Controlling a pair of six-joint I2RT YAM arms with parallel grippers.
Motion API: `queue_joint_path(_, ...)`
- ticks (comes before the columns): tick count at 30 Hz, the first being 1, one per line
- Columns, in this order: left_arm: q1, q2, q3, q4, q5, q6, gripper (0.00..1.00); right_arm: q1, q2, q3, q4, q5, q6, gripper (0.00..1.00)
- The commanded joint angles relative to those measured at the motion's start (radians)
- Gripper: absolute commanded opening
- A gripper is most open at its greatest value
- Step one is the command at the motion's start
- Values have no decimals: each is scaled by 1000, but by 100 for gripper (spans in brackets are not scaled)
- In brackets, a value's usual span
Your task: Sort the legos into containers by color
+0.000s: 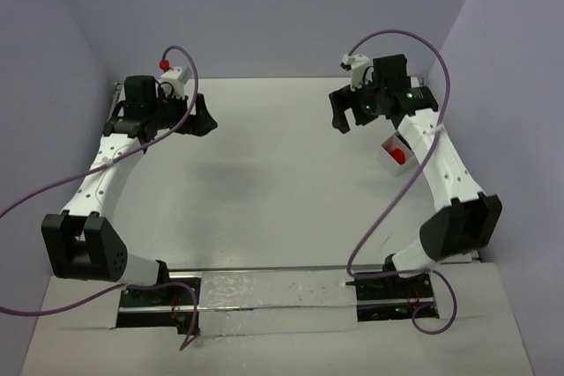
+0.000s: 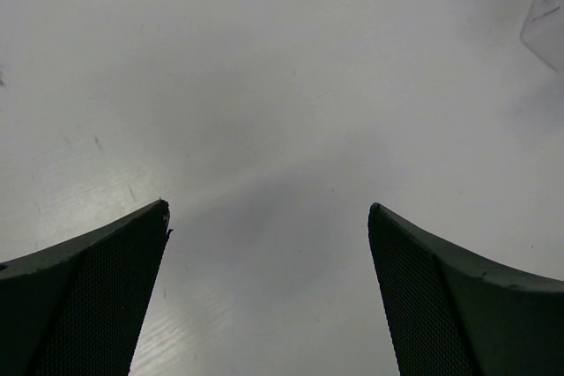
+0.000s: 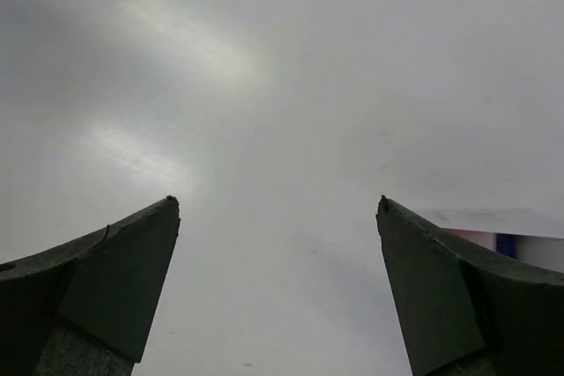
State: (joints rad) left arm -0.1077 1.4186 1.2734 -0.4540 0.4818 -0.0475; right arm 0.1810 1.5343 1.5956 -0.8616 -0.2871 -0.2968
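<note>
A white translucent container (image 1: 386,149) sits at the right of the table, partly under my right arm, with a red lego (image 1: 399,157) in it. My right gripper (image 1: 351,119) hovers to its left, open and empty. In the right wrist view the right gripper (image 3: 278,200) frames bare table, and a container edge (image 3: 493,220) with red and purple-blue colour shows behind the right finger. My left gripper (image 1: 201,116) is at the far left, open. In the left wrist view the left gripper (image 2: 269,207) holds nothing, and a container corner (image 2: 548,15) shows at the top right.
A round red knob (image 1: 163,63) caps the white block on the left arm. Purple cables loop off both arms. Grey walls close the table on the left, back and right. Both arm bases stand at the near edge.
</note>
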Motion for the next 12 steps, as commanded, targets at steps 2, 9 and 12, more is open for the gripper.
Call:
queue_joint_path(2,34,-79,-96,-13,-83,37,99,122,-213,-316,343,-71,291,100)
queue_joint_path(9,43,-190,-207,-11,-169,109,99,186,-314,-429,398,40,273,100)
queue_joint_path(12,43,-225,-229,0,-191,103,99,186,-342,-443,411,47,278,100)
